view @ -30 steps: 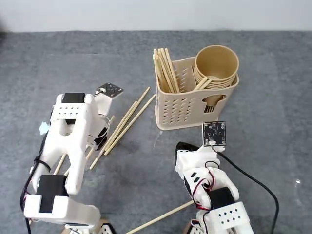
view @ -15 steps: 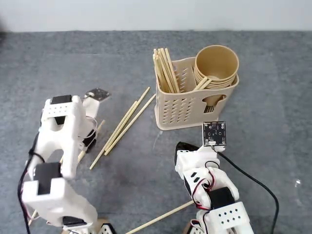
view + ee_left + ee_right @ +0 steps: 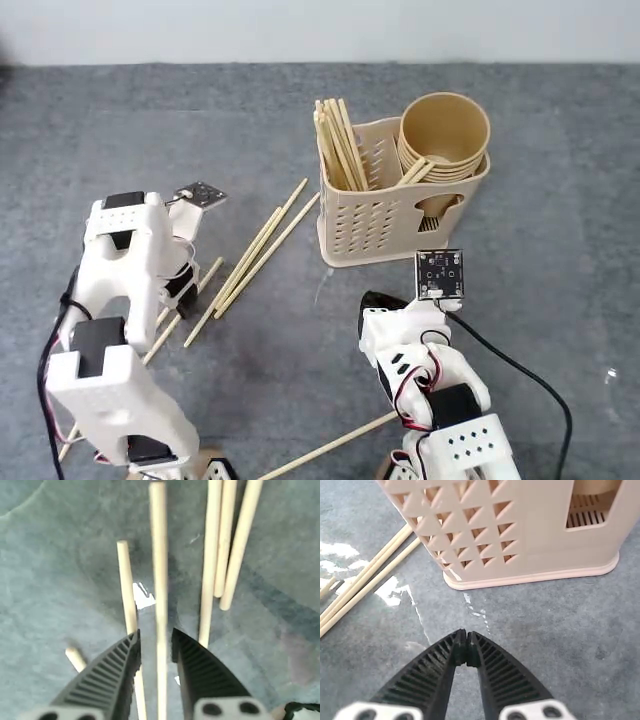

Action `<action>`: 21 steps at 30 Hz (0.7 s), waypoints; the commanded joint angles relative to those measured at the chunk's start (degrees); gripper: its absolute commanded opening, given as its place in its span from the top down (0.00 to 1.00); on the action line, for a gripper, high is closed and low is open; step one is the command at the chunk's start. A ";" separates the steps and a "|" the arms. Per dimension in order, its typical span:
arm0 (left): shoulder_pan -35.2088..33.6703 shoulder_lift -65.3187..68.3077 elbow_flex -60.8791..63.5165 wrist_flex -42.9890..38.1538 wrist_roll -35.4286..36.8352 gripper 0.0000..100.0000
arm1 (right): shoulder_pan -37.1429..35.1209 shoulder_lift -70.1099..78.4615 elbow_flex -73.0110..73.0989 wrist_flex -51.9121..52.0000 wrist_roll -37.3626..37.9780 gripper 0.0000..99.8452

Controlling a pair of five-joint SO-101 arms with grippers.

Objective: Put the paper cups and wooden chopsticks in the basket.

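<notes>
– Firstly, item one: left gripper (image 3: 154, 635). State?
– Jaws narrowly spread. One wooden chopstick (image 3: 160, 555) runs lengthwise between them, with a slim gap on either side.
– Description of that item?
– Pale, round, plain wood, with a blunt-cut end pointing away from the gripper. Further loose chopsticks (image 3: 225, 540) lie on the grey desk (image 3: 50, 555) on both sides of it, roughly parallel.
– Item two: right gripper (image 3: 466, 647)?
– Tips pressed together, holding nothing. It sits low over the desk, the basket (image 3: 545, 530) near and ahead of it.
– Basket contents?
– The beige, perforated basket stands upright. It holds stacked paper cups (image 3: 445, 125) in tan and a bundle of chopsticks (image 3: 335, 140) standing beside them.
– Remainder?
– A single chopstick (image 3: 330, 448) lies on the desk at the right arm's base.
</notes>
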 commanded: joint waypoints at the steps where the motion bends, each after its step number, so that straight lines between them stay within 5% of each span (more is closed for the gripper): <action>1: -0.35 -0.35 -3.30 -0.62 -0.62 0.89 | 0.31 -0.84 -0.26 -0.22 -0.26 0.99; 21: -1.76 -0.26 -3.38 -4.66 -0.18 0.81 | 0.31 -0.84 -0.26 -0.22 -0.26 0.99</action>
